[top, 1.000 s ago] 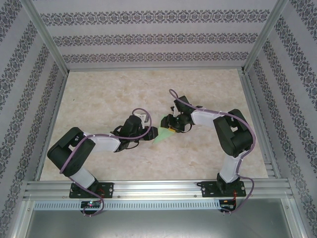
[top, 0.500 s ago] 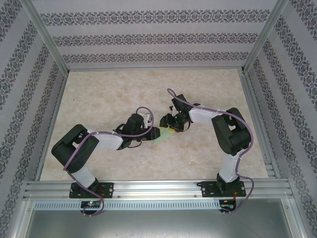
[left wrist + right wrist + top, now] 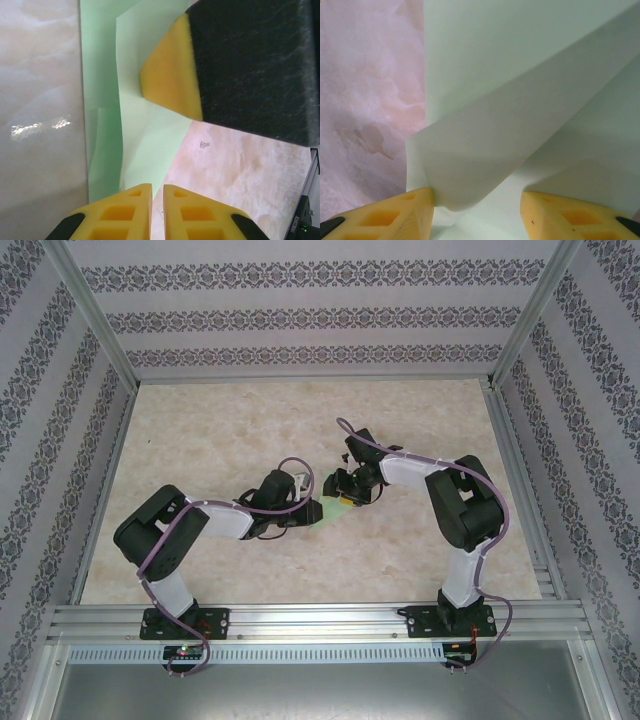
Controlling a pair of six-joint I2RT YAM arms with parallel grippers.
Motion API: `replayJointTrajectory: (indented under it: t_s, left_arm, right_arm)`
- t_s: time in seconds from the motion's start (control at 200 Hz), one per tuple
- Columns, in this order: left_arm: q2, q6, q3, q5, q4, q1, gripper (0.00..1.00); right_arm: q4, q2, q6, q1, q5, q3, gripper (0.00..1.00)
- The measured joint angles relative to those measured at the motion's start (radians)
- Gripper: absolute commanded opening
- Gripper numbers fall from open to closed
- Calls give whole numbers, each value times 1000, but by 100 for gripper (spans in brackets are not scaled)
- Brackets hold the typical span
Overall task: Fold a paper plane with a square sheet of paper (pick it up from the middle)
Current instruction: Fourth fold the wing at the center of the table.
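**Both arms at the partly folded sheet, centre of worktop**

Top external view: The left arm and the right arm both reach inward and meet near the middle of the pale marbled worktop (image 3: 220, 430). The square sheet of paper (image 3: 328, 512), pale green, lies on the worktop between the two tool heads. The left gripper (image 3: 308, 508) is at its left edge. The right gripper (image 3: 347, 492) is at its far right side, angled down onto it. The state of the jaws cannot be read from this view.

Left wrist view: The left gripper (image 3: 158, 192) has its yellow jaws drawn almost together, with only a narrow slit between them. The sheet (image 3: 135, 125) shows at least two overlapping layers with straight fold lines. Its lower edge runs down to the jaw tips. Whether that edge is nipped in the slit cannot be told. One yellow pad (image 3: 167, 77) of the right gripper, on its black finger, rests against the upper layer of the sheet. Bare worktop (image 3: 235, 165) shows to the right.

Right wrist view: The right gripper (image 3: 476, 196) has its jaws spread wide. The sheet (image 3: 510, 75) lies between them, with one folded flap lifted and sloping across the view. The flap's lower corner touches the inner face of the jaw on the left of the picture. The other jaw stands clear of the flap. Worktop (image 3: 365, 100) shows on the left.
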Motion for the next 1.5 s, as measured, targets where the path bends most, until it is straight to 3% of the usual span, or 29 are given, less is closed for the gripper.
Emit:
replayJointTrajectory:
  t_s: [0.465,0.984,1.499]
  left_arm:
    - [17,1,5,-7,-10,0,18]
    - [-106,-25,-33,-86,-14,0,18]
    - [-87,-63,-32,-100,16,0,18]
  right_arm:
    - [-49,26,1,2,16,35,49]
    - [-54,29,5,1,30,29,41]
    - [-58,35,-4,2,14,39,53]
